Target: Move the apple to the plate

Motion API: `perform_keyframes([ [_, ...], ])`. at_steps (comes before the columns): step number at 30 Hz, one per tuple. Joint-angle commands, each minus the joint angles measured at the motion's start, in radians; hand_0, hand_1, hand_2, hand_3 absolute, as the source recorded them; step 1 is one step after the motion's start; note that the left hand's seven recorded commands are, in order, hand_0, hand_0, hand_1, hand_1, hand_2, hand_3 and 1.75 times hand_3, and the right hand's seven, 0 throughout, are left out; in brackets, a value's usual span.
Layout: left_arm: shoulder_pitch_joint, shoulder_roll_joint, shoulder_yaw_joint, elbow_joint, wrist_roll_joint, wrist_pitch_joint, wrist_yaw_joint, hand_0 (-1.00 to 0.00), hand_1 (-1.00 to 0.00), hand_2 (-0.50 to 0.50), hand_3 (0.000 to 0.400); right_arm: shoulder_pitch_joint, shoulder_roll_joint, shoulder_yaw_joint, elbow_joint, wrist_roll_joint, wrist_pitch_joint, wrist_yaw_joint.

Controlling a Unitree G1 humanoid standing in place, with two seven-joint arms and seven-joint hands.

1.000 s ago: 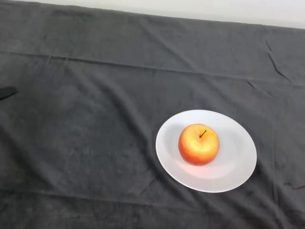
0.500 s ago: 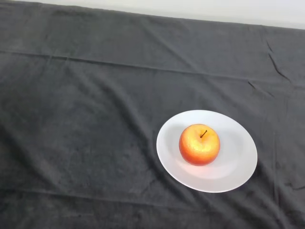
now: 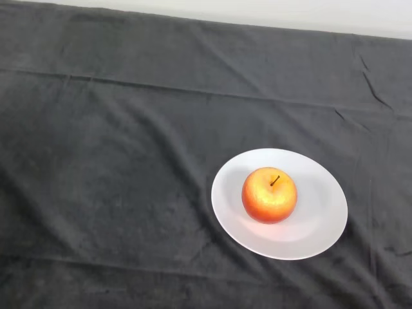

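Head view, apple point(image 3: 269, 195) upright on white plate point(image 3: 322, 225), stem up, dark cloth point(image 3: 116, 161) beneath

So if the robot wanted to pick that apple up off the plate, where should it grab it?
Probably round its wide middle, coming down from above. The apple sits upright, stem up, near the centre of the white plate, so its rounded sides are free all round.

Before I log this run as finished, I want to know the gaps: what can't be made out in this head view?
- Underside of the apple: hidden by the apple itself.
- Part of the plate beneath the apple: covered by it.
- The table: hidden under the dark cloth.
- The cloth's left, right and near edges: cut off by the frame.
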Motion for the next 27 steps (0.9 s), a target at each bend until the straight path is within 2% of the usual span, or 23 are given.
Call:
perform_keyframes([
  [1,-0.008,-0.015,0.038,-0.045,0.028,0.006,0.002,0.00,0.00,0.00,0.000,0.124,0.129,-0.0048,0.056,0.0043,0.024,0.0008],
  [27,-0.007,-0.042,0.070,-0.053,0.051,0.003,-0.036,0.00,0.00,0.00,0.000,0.124,0.129,-0.0040,0.056,0.0052,0.024,0.0010],
])
